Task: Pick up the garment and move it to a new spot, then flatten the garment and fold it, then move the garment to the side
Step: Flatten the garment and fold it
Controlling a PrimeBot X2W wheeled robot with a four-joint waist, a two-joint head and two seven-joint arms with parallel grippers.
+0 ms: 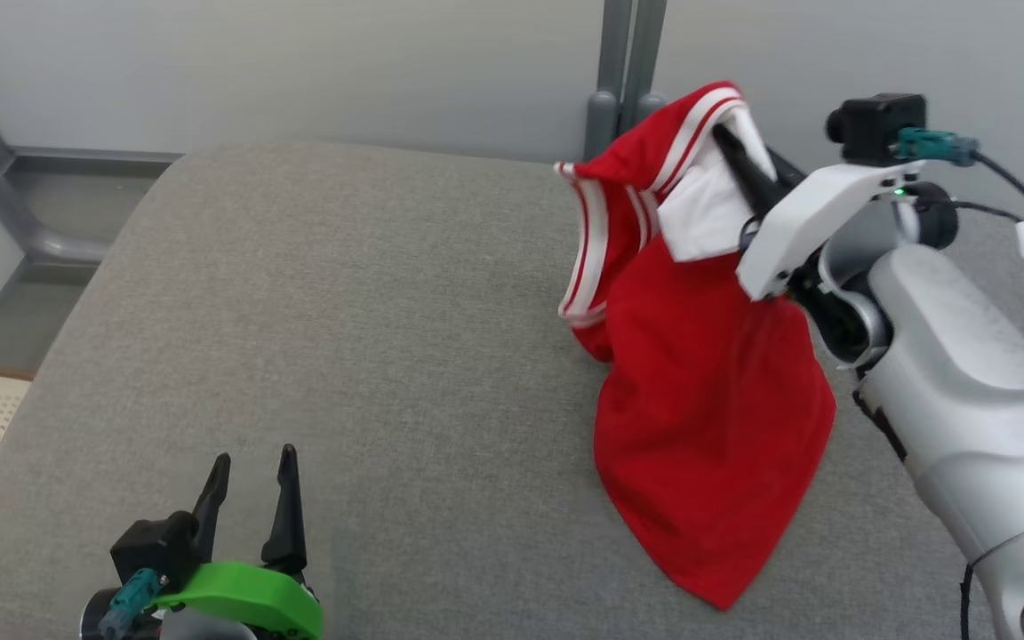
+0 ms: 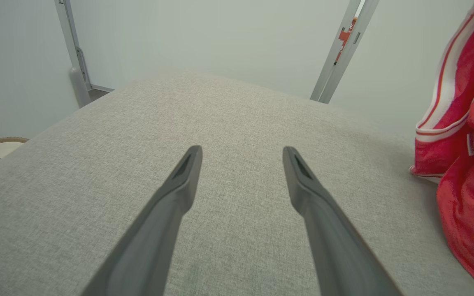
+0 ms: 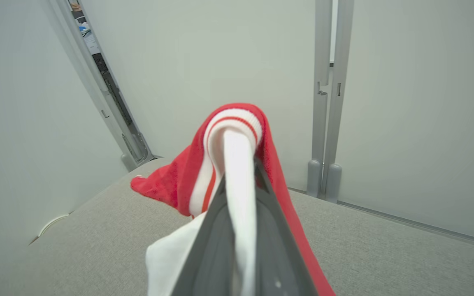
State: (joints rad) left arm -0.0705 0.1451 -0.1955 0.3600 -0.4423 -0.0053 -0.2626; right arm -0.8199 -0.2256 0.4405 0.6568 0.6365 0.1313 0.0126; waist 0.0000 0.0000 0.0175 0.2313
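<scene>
Everything's carried by a big grey fabric-covered pad (image 1: 343, 311): woven texture, rounded corners, set right up against a pale wall (image 1: 299, 71). A red garment (image 1: 708, 418) with white striped trim is draped onto it over on the right side. Only the lower hem and one striped edge are rested on the fabric, while the top part is held up off it.

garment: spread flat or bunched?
Bunched. The red garment hangs from the right gripper, jaws shut on its white-trimmed edge; its lower end drapes on the grey surface.
</scene>
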